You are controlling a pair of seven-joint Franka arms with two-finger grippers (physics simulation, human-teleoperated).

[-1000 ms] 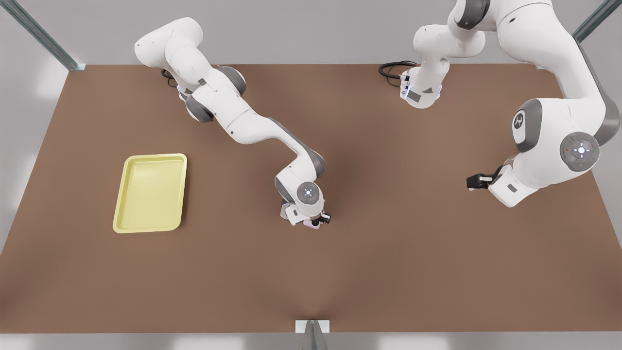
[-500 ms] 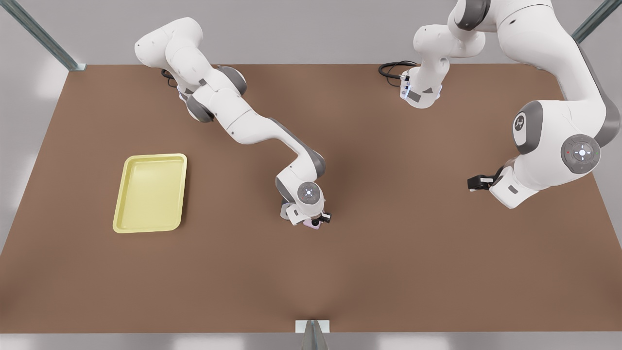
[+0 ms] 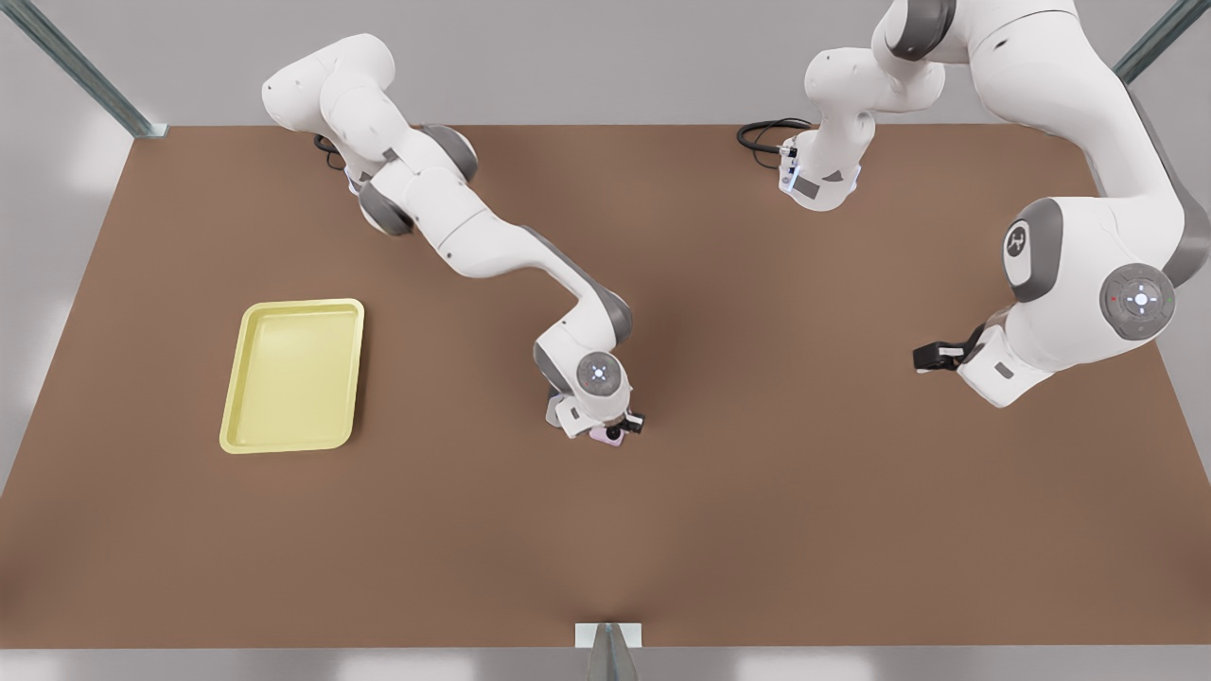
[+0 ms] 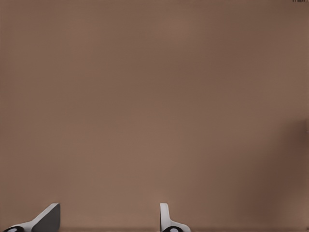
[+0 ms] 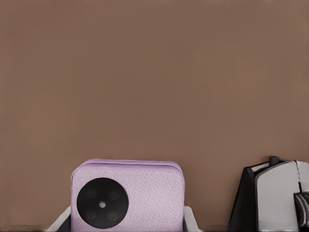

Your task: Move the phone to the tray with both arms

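Note:
The pale-pink phone with its black camera circle sits between the two light fingers of my right gripper, which is shut on its sides. In the front view that gripper points down at the table's middle, and a pink corner of the phone peeks out under the wrist. The pale yellow tray lies flat toward the front view's left, well apart from the phone. My left gripper hangs at the front view's right. Its fingers stand apart over bare table, so it is open.
The brown table has free room between phone and tray. A black cable coils at the back edge by one arm's base. A metal bracket sits at the front edge, and frame posts stand at the back corners.
The arm at the front view's right has drifted slightly to the right. The arm holding the phone has stayed almost in place, and the phone stays in its grip.

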